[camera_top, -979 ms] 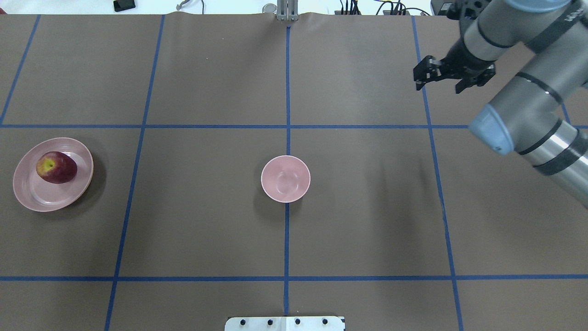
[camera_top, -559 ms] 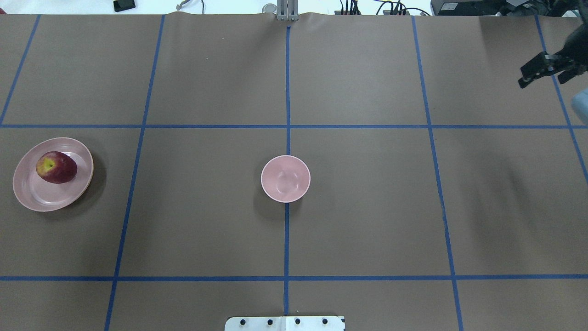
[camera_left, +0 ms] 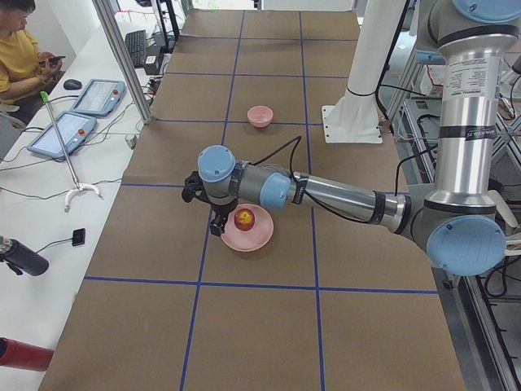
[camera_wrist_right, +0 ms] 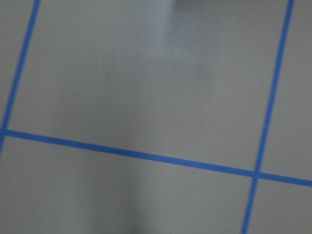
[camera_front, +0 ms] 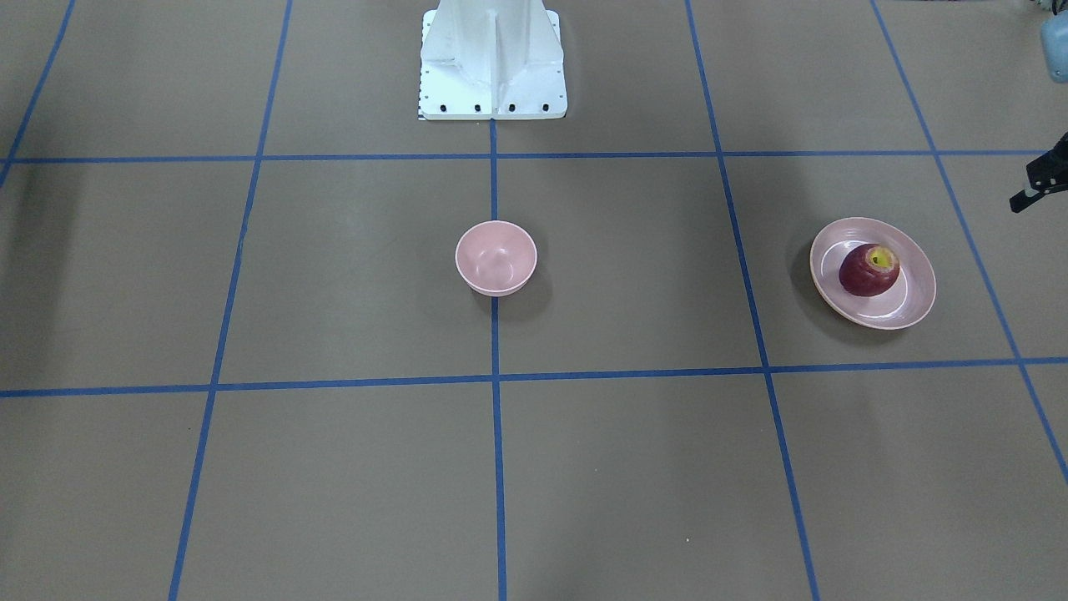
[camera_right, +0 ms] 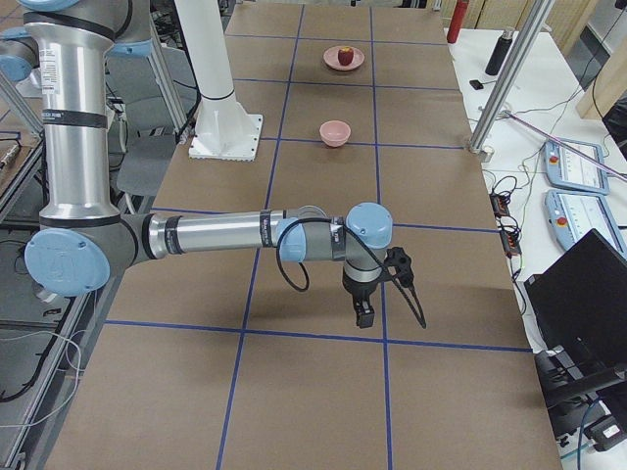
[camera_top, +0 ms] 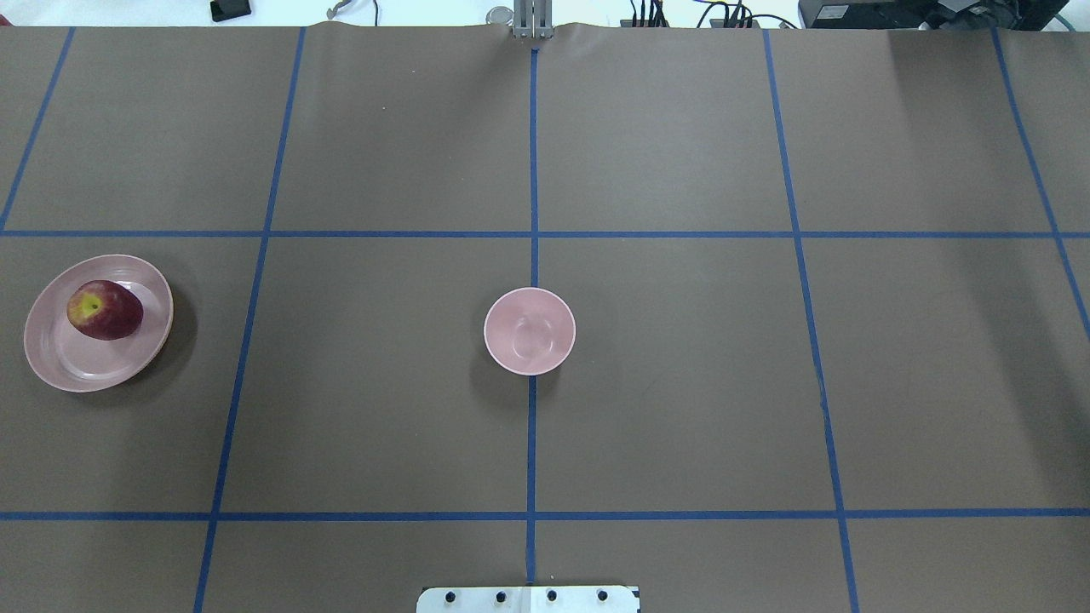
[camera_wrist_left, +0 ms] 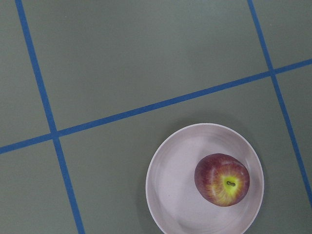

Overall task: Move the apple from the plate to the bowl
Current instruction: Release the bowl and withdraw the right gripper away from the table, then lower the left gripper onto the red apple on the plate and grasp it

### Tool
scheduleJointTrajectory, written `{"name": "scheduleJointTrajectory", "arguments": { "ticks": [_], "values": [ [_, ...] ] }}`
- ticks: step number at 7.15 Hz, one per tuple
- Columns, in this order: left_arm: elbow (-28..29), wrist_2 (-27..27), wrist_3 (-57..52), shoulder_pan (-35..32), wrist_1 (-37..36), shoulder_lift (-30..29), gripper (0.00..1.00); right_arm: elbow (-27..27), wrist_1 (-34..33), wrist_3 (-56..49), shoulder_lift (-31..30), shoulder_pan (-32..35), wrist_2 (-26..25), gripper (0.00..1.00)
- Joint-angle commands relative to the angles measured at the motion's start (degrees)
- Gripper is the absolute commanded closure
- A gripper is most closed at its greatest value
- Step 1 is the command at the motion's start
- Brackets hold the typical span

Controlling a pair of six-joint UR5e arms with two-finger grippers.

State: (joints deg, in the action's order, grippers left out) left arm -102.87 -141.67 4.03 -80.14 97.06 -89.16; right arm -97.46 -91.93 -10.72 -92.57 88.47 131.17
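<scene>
While the apple (camera_top: 105,310) lies on the plate (camera_top: 60,362), overhead frame's left, both the left gripper (camera_left: 217,221) and right gripper (camera_right: 364,313) fingers are spread.

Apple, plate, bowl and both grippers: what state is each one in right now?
apple: resting on the plate, stem hollow upward, not gripped.
plate: flat on the table, holding the apple.
bowl: upright, empty.
left gripper: hovering by the plate; open.
right gripper: over bare table, far from both dishes; open.
</scene>
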Motion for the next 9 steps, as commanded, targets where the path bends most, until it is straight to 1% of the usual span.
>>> {"name": "scheduleJointTrajectory", "arguments": {
  "ticks": [1,2,3,4,5,7,9],
  "values": [
    [0.73,5.77,10.61,8.64,11.42,2.30,0.00,0.17,0.26,-1.32,-1.38,0.91,-0.03,0.00],
    [1.87,7.96,14.47,11.91,16.70,3.11,0.00,0.17,0.34,-1.14,-1.56,0.91,-0.12,0.00],
    [1.88,10.25,21.30,15.68,21.02,3.11,0.00,-0.09,0.52,-0.88,-1.99,0.91,-0.12,0.00],
    [1.97,15.41,25.11,20.07,23.06,3.11,0.00,0.08,0.61,-0.79,-2.09,0.91,-0.12,0.00],
    [1.97,19.55,27.32,23.33,23.26,2.94,0.00,0.08,0.61,-0.79,-2.52,0.91,-0.21,0.00],
    [2.23,19.68,28.14,24.07,23.26,2.50,0.01,0.08,0.61,-0.70,-2.79,0.91,-0.30,0.00],
    [4.33,19.76,28.14,25.29,23.43,1.80,0.01,0.08,0.61,-0.70,-2.88,0.82,-0.21,0.00]
  ]
}}
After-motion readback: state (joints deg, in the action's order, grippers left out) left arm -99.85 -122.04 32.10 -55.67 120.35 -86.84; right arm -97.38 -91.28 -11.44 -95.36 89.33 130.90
